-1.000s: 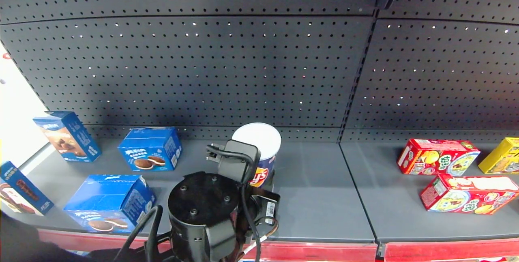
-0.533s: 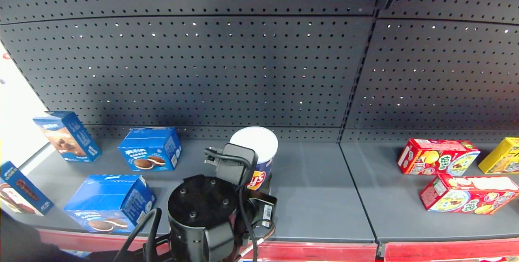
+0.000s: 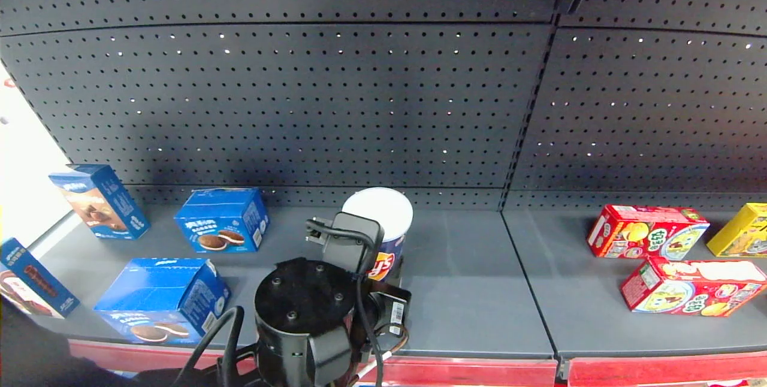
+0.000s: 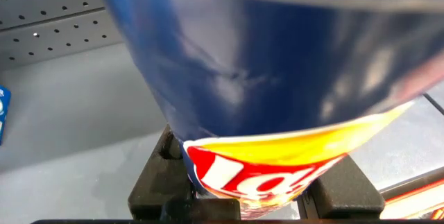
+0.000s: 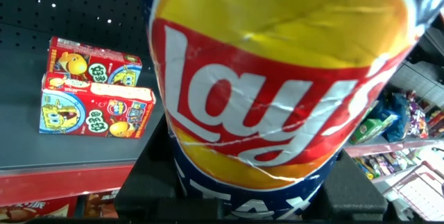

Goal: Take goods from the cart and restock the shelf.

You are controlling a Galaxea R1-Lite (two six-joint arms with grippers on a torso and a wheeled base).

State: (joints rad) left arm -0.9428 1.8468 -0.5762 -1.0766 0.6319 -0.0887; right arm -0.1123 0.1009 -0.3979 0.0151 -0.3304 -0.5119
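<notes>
At the shelf (image 3: 467, 291), a red-and-yellow-logoed chip canister (image 3: 380, 213) tight between left gripper (image 4: 250, 193) fingers (image 4: 158, 186); second canister (image 5: 277, 92) likewise in right gripper (image 5: 253, 196).

A dark grey perforated metal back panel (image 3: 299, 99) stands behind everything. At the left, a flat blue cardboard cookie box (image 3: 222, 220) lies behind a larger blue cookie carton (image 3: 163, 299). A tall blue box (image 3: 100, 200) stands upright near them. At the right, two red cartoon-printed cartons (image 3: 647, 232) (image 3: 692, 286) lie close together, with a yellow carton (image 3: 738, 230) just beside the farther one.
</notes>
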